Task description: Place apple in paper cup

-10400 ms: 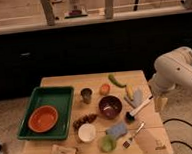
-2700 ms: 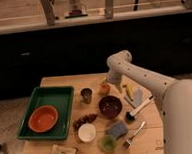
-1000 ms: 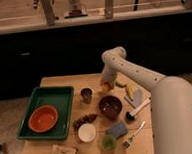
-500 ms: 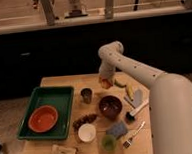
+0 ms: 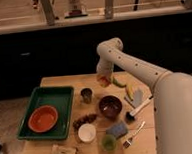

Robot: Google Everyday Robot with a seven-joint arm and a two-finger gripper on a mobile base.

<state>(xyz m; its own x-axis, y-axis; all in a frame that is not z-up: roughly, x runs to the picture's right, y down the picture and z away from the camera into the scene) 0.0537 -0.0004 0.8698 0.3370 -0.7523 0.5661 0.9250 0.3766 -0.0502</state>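
Note:
The apple (image 5: 105,82), small and orange-red, sits between the fingers of my gripper (image 5: 104,80) at the back middle of the table, well above the surface. The gripper hangs down from the white arm and is shut on the apple. The paper cup (image 5: 87,133), small and white with a pale inside, stands upright near the table's front, well in front of and slightly left of the gripper. A dark brown bowl (image 5: 111,106) lies between the gripper and the cup.
A dark grey-olive cup (image 5: 86,95) stands left of the gripper. A green tray (image 5: 55,95) holds an orange bowl (image 5: 42,118). A banana (image 5: 128,89), white-handled brush (image 5: 139,108), blue sponge (image 5: 117,130), green cup (image 5: 109,143), fork (image 5: 131,135) and small box (image 5: 64,152) lie around.
The arm has swung in from the right to the back middle of the table. The gripper came down on the apple, closed on it, and now holds it raised.

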